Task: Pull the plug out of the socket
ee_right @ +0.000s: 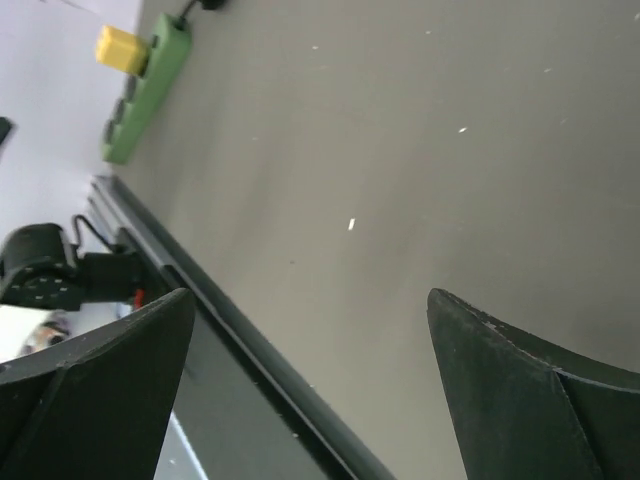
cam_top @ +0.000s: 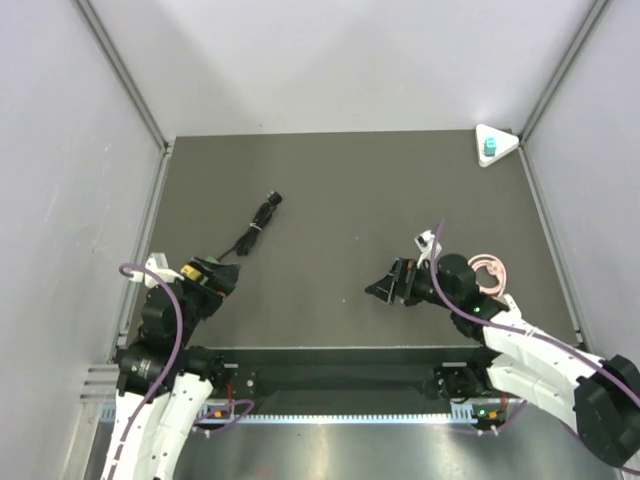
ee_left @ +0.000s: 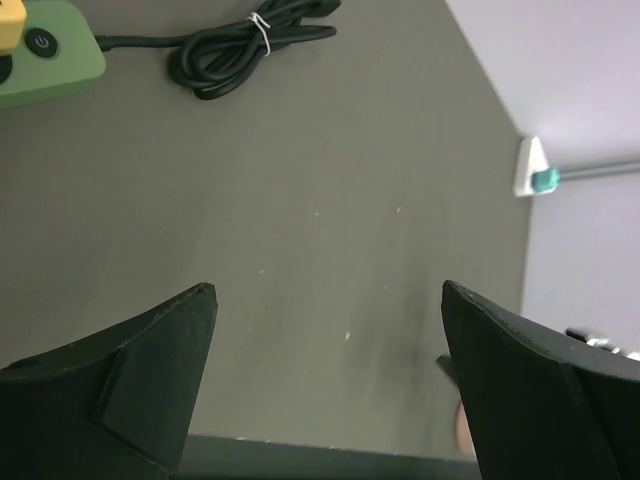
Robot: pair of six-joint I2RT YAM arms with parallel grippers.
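One plug (cam_top: 490, 148) tops the socket (cam_top: 506, 141) in the far-right corner.

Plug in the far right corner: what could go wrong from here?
1. The plug sits far from the open right tool and close to the corner walls, so the long reach may crowd them.
2. Nothing visibly holds the socket, so pulling may lift the whole block unless the left tool, which is farther off, pins it.

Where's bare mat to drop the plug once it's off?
Free: the middle of the mat, between the black cable and the right gripper, and up to the socket holding the plug. Crowded: near left by the green power strip; near right around the pink disc.
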